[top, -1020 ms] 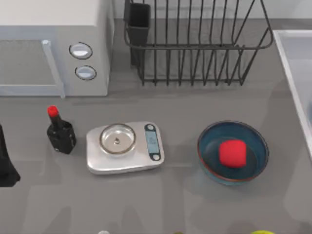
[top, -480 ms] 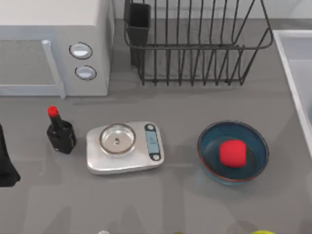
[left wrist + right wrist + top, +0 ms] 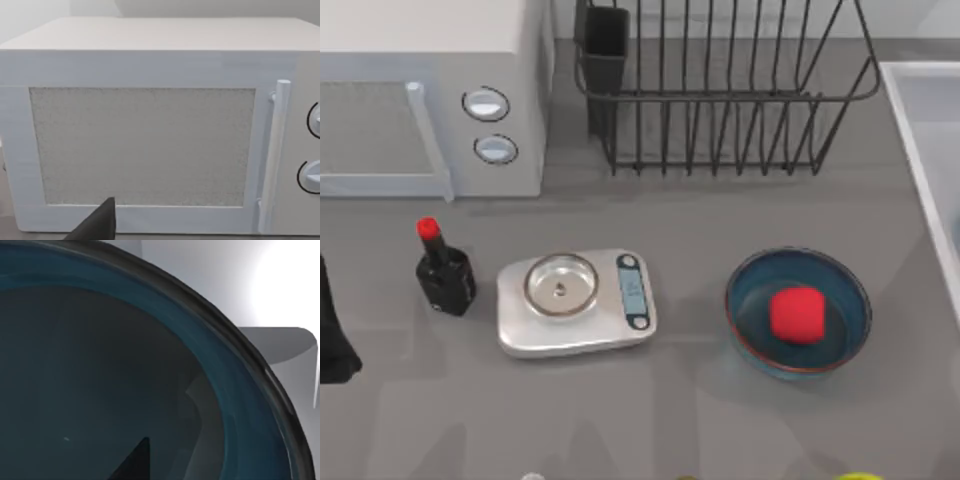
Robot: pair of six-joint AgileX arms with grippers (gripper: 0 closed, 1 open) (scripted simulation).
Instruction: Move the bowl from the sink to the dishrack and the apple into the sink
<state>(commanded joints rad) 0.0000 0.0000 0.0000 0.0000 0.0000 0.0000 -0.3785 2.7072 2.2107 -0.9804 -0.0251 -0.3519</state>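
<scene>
Top view shows the grey bench [image 3: 700, 210] with the black dishrack [image 3: 720, 90] at the back and the sink [image 3: 930, 150] at the right edge. One blue bowl [image 3: 798, 312] sits upright, mouth up, holding the apple [image 3: 796, 315]. Another bowl [image 3: 150, 370] is right below the right wrist camera. Jaws: I cannot tell.

two bowls [image 3: 798, 312] [image 3: 100, 365], one apple [image 3: 796, 314]

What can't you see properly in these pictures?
- The sink: cut off by the top view's right edge.
- A blue bowl: so close in the right wrist view that its edges are cropped.
- The microwave: both dials cut off in the left wrist view.
- Both grippers' fingers: cannot tell.
</scene>
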